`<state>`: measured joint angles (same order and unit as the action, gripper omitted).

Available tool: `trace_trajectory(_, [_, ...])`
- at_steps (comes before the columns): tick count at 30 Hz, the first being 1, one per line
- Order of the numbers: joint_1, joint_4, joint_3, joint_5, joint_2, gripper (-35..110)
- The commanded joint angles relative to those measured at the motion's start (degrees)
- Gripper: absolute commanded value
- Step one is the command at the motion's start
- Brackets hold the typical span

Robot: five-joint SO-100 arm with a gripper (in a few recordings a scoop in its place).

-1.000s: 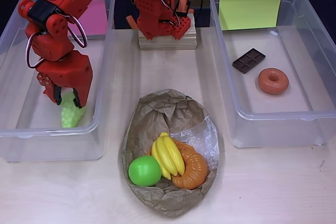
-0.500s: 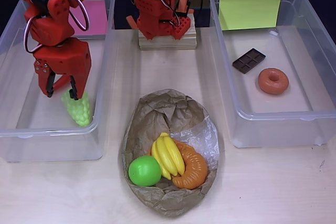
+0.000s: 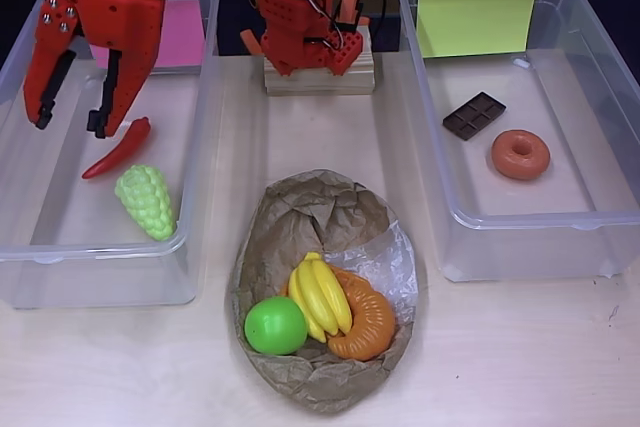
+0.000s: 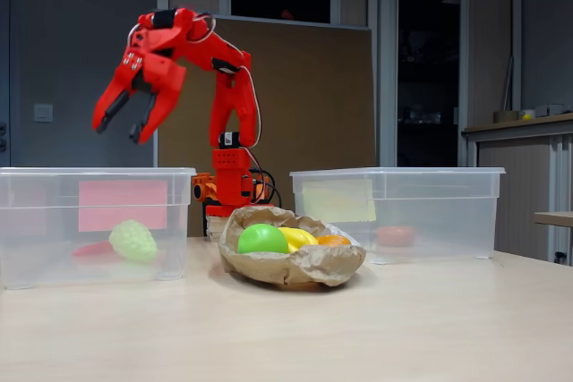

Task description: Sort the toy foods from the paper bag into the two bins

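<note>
My red gripper (image 3: pixel 70 125) (image 4: pixel 117 128) hangs open and empty, raised well above the left bin (image 3: pixel 30 247) (image 4: pixel 54 176) with the pink label. In that bin lie the green grapes (image 3: pixel 146 201) (image 4: pixel 132 241) and a red chili (image 3: pixel 118 148) (image 4: pixel 89 249). The paper bag (image 3: pixel 310 209) (image 4: pixel 295 266) sits at the table's middle front and holds a green apple (image 3: pixel 275 325) (image 4: pixel 261 239), yellow bananas (image 3: pixel 320 295) (image 4: pixel 296 239) and an orange croissant (image 3: pixel 368 321) (image 4: pixel 332 241). The right bin (image 3: pixel 520 237) (image 4: pixel 403 176) with the yellow-green label holds a chocolate bar (image 3: pixel 474 115) and a donut (image 3: pixel 520 154) (image 4: pixel 394 235).
The arm's red base (image 3: pixel 305 17) (image 4: pixel 233 176) stands on a wooden block (image 3: pixel 320 77) at the back between the bins. Bare table (image 3: pixel 520 357) lies in front of the bins and around the bag.
The gripper let go of the green grapes in the left bin, then rose and drew back toward the far end, uncovering the red chili. The grapes now lie on the bin floor.
</note>
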<state>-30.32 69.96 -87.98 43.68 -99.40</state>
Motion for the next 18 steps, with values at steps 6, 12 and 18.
trace_trajectory(6, [16.88, -0.44, 5.1, -2.81, 0.97, 18])
trace_trajectory(12, [26.89, 0.35, 10.72, 0.26, 14.5, 23])
trace_trajectory(18, [30.23, 2.02, 16.35, -2.02, 24.87, 12])
